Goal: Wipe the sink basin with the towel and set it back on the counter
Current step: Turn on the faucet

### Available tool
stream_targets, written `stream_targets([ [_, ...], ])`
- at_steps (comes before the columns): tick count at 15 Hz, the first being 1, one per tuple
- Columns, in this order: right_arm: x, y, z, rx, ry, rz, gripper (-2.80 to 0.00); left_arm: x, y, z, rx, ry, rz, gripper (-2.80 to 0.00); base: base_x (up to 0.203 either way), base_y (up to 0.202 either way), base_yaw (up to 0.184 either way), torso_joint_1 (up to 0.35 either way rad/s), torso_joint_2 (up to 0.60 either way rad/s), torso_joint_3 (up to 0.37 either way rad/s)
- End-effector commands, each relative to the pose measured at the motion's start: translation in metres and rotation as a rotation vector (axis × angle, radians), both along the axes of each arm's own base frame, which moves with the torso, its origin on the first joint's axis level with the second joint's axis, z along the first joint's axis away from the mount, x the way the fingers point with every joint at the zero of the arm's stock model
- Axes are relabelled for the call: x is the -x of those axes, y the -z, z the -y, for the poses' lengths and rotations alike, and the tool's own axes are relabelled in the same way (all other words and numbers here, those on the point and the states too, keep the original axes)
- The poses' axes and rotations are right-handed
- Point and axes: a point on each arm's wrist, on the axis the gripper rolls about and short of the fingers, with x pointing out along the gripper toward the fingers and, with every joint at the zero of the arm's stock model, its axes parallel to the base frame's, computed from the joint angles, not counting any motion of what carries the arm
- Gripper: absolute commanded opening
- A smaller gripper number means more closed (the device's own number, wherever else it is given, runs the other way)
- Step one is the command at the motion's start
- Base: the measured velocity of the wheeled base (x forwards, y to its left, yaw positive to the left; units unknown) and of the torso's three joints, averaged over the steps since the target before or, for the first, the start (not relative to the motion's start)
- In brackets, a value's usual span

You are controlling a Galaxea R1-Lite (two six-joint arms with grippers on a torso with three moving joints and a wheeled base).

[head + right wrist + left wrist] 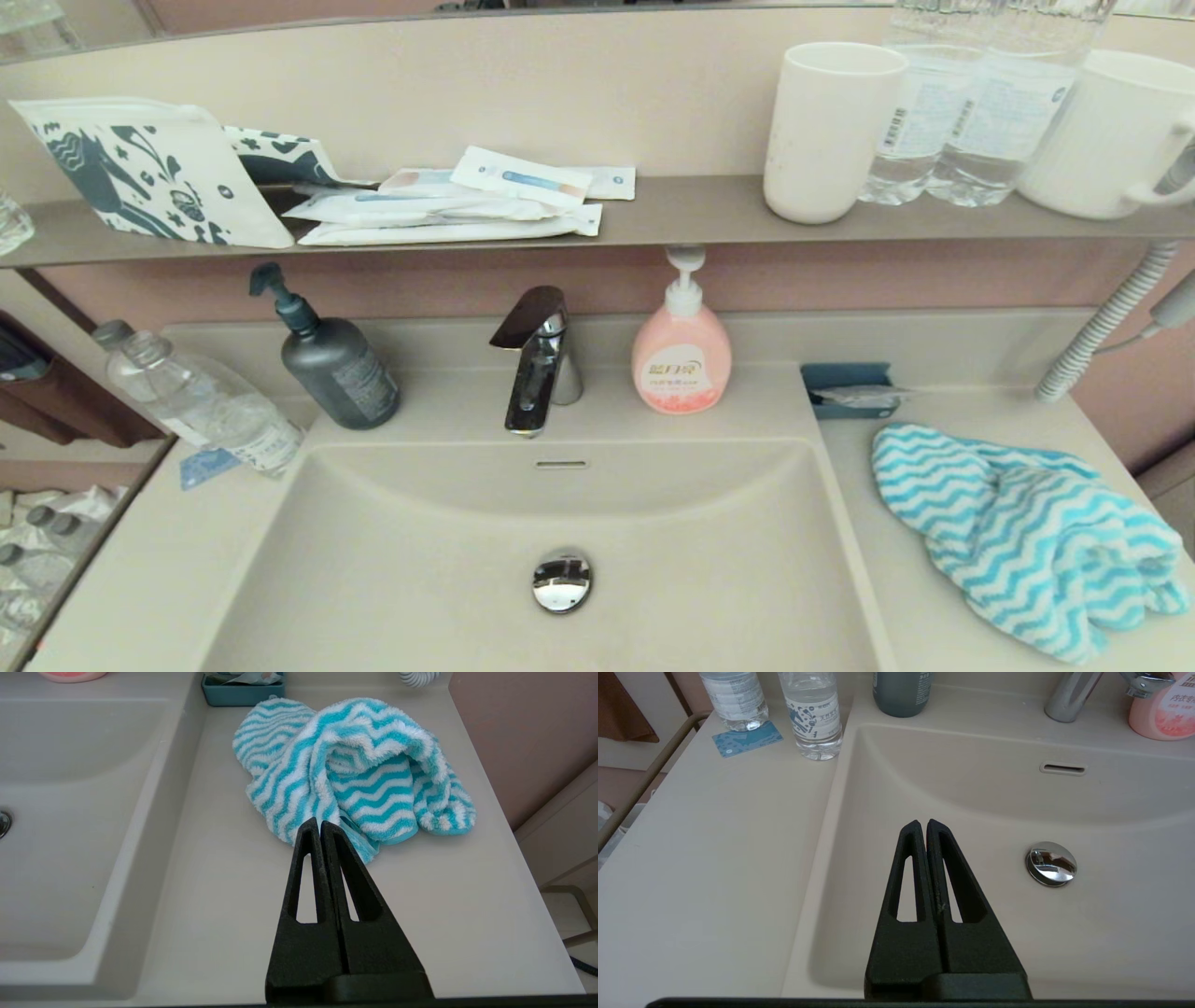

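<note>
The turquoise-and-white zigzag towel [1027, 537] lies bunched on the beige counter [896, 607] to the right of the sink basin [448, 560]. The basin has a chrome drain plug [562, 580] and an overflow slot [561, 464]. In the right wrist view my right gripper [320, 823] is shut and empty, its tips just short of the towel [355, 765] and above the counter [233, 882]. In the left wrist view my left gripper [923, 823] is shut and empty, hanging over the left part of the basin [971, 788], left of the drain plug [1051, 863]. Neither gripper shows in the head view.
Behind the basin stand a chrome faucet [537, 359], a grey pump bottle [331, 359] and a pink soap bottle [681, 350]. Water bottles [196, 397] stand at the left. A small teal tray [850, 387] lies behind the towel. The wall shelf [653, 219] holds cups, bottles and packets.
</note>
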Motion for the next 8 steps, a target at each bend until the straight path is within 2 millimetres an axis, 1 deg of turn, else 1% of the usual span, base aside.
stream_targets([
  [1,-0.0001,0.0001,0.0,0.0,-0.001,-0.002,-2.8,-0.0001,-0.0001,0.0,0.001,-0.001,-0.001,-2.8,0.0,0.0,0.0,0.0,0.0,0.0],
  [8,-0.0001,0.0001,0.0,0.0,0.001,-0.002,-2.8,-0.0002,0.0002,0.0,0.001,-0.001,-0.002,-2.8,0.0,0.0,0.0,0.0,0.0,0.0],
])
